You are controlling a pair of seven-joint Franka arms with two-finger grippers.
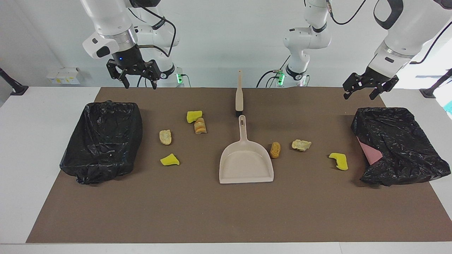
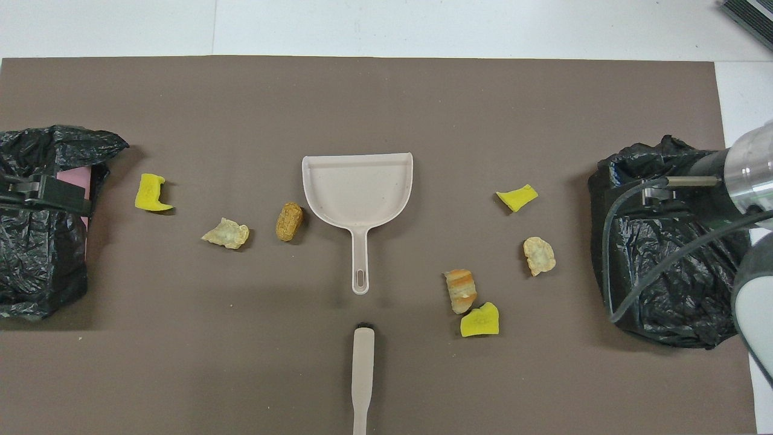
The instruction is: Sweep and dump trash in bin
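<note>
Here, your largest thing is the brown mat (image 1: 226, 211) that carries everything, and the dustpan (image 1: 246, 164) at its middle is the landmark to read from. Two bins lined with black bags sit well apart from the dustpan: one bin (image 1: 102, 141) at the right arm's end of the table, the other bin (image 1: 399, 144) at the left arm's end, with a pink patch showing under its bag.

The right gripper (image 1: 138, 84) hangs over its bin, jaws spread and holding nothing. The left gripper (image 1: 363, 92) hangs above its bin, jaws likewise apart and empty.

The dustpan lies flat, handle pointing toward the robots. The brush (image 1: 239, 93) lies in line with that handle, nearer to the robots, a small gap between them.

The trash is seven scraps in the open on the mat. Toward the left arm's end of the dustpan: a brown lump (image 1: 275, 150) just beside its wall, a pale lump (image 1: 301, 144), then a yellow chunk (image 1: 339, 160). Toward the right arm's end: a striped bread lump (image 1: 200, 126) touching a yellow chunk (image 1: 194, 116), a tan lump (image 1: 165, 137), and a yellow wedge (image 1: 170, 160).

The facing view shows both grippers whole; from overhead the arms partly cover the bins.
</note>
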